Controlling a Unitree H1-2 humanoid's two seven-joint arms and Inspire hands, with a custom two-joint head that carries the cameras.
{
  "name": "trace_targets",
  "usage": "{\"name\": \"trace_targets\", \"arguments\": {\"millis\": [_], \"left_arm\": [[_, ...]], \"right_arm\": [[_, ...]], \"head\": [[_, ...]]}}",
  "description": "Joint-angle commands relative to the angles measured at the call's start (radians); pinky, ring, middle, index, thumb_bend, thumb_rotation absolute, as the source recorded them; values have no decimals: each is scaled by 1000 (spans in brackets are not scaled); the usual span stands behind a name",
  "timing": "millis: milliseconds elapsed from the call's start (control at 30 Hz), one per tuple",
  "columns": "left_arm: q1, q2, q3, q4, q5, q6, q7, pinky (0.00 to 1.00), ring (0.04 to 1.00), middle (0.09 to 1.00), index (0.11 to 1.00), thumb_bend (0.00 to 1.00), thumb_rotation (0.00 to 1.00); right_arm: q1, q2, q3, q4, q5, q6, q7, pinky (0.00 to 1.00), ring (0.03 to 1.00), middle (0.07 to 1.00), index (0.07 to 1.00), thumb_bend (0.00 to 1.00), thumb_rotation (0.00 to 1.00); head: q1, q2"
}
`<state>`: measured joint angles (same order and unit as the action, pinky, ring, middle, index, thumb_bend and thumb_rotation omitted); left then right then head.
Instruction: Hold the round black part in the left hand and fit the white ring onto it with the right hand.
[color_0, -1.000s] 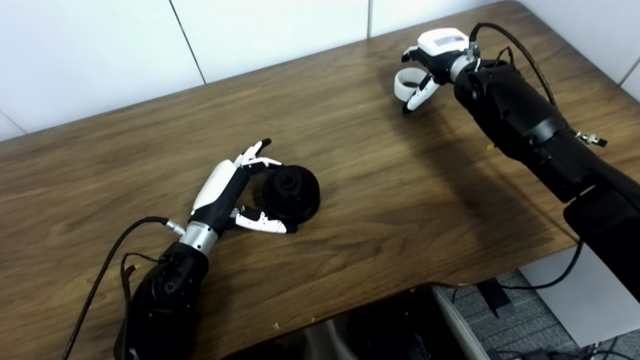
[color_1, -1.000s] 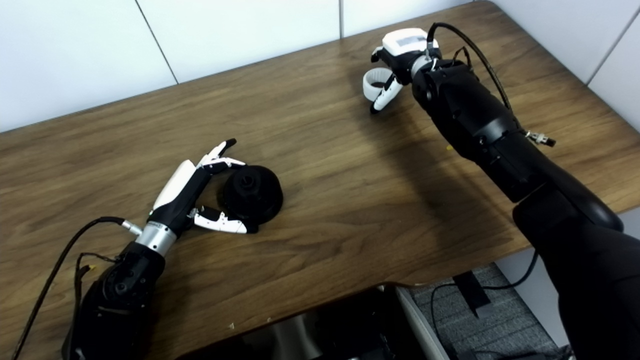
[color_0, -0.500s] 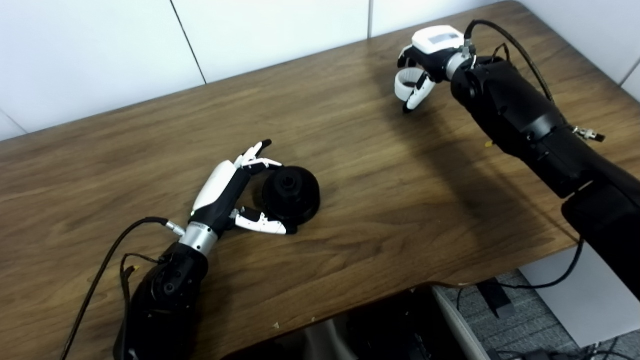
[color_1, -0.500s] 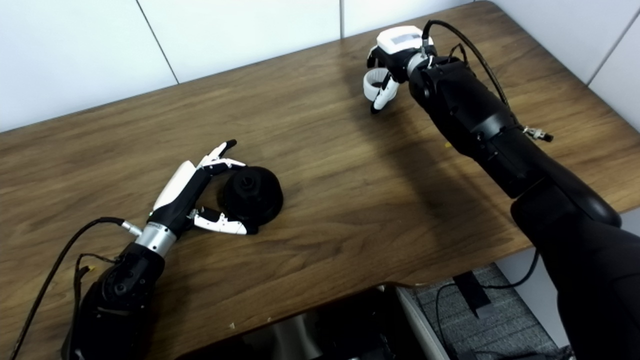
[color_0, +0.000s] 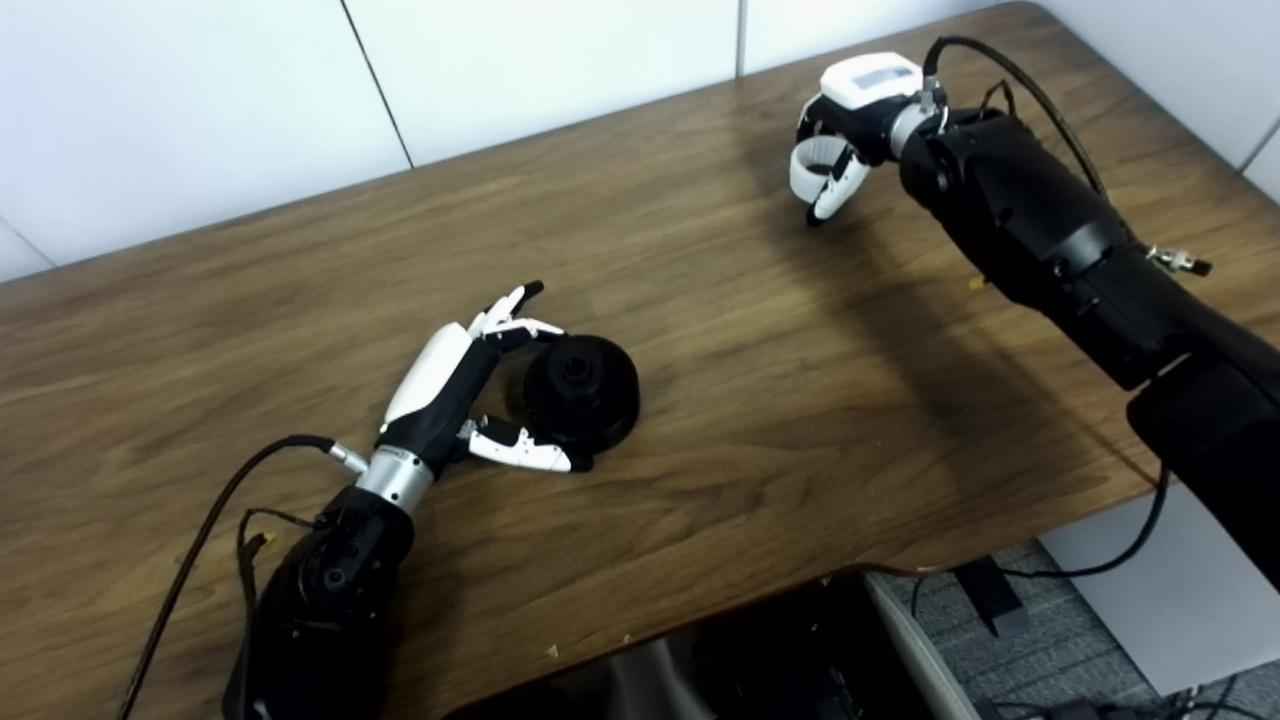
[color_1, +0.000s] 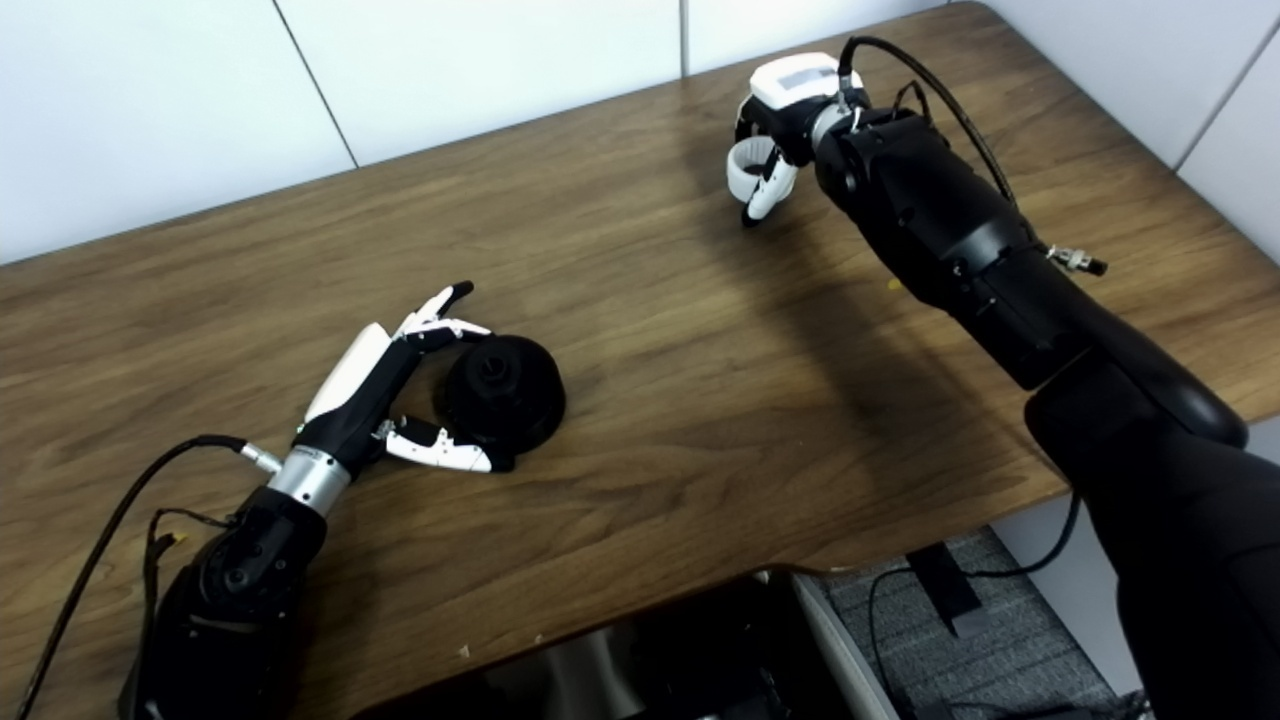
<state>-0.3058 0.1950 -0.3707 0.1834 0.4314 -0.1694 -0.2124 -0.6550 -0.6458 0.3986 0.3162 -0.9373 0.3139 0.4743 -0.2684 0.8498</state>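
While our left hand (color_0: 455, 385) only cups the round black part (color_0: 582, 388) with spread fingers on the table (color_0: 760, 340), our right hand (color_0: 845, 120) is open around the white ring (color_0: 808, 165) far off. We judge the part could skid when pressed, or the ring slip from a thin grip.

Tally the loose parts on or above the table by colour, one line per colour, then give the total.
Black: 1, the round black part on the table, with the left hand open around it.
White: 1, the white ring, with the right hand open around it.
Total: 2
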Motion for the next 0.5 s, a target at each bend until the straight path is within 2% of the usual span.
{"name": "trace_targets", "arguments": {"millis": [0, 133, 267, 467], "left_arm": [[-3, 23, 3, -21, 6, 7, -18, 1000, 1000, 1000, 600, 1000, 185], [-4, 23, 4, -22, 3, 8, -22, 1000, 1000, 1000, 599, 1000, 180], [-4, 23, 5, -29, 4, 17, -28, 1000, 1000, 1000, 601, 1000, 182], [-6, 21, 9, -29, 2, 20, -33, 1000, 1000, 1000, 600, 1000, 175]], "right_arm": [[-29, -31, 6, -2, -36, 40, 38, 972, 889, 785, 787, 760, 347], [-32, -34, 12, -3, -47, 80, 90, 980, 923, 831, 808, 799, 343], [-32, -43, 19, 1, -49, 86, 111, 999, 961, 848, 824, 820, 351], [-31, -49, 17, 0, -49, 93, 130, 947, 906, 813, 842, 815, 361]], "head": [[1, 2], [1, 4], [1, 5], [1, 7]]}}
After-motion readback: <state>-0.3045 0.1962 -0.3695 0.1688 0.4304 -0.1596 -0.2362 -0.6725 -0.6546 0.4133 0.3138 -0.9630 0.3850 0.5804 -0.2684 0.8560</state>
